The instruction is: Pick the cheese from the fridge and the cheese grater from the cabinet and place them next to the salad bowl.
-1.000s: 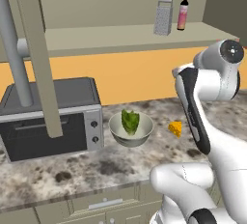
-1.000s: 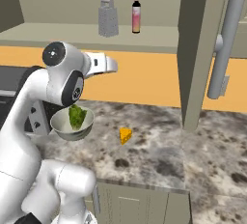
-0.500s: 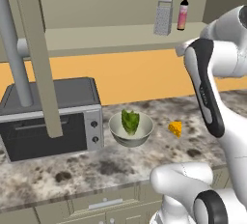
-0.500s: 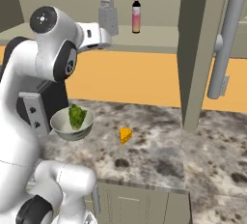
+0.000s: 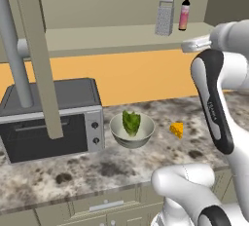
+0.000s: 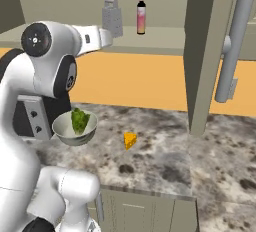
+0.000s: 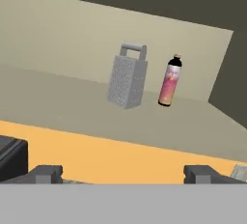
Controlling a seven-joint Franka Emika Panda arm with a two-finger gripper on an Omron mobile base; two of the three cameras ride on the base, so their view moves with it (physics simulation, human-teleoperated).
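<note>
The cheese grater [image 7: 127,82] stands on the cabinet [image 5: 112,37] shelf beside a pink bottle [image 7: 169,81], the gripper [image 7: 123,174] facing it with fingers wide and empty. The cheese [image 5: 177,129] already lies near the salad bowl [image 5: 132,130]; next, apparently, a reach forward to straddle the grater.

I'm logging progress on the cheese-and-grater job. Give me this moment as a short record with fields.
cheese: on the counter, right of the salad bowl, apart from it
cheese grater: upright on the cabinet shelf, not yet picked
pink bottle: upright beside the grater, on its right, apart from it
tool: open, empty, raised to shelf height and facing the grater
toaster oven: on the counter, left of the bowl
done: cheese placed
left: grater
</note>
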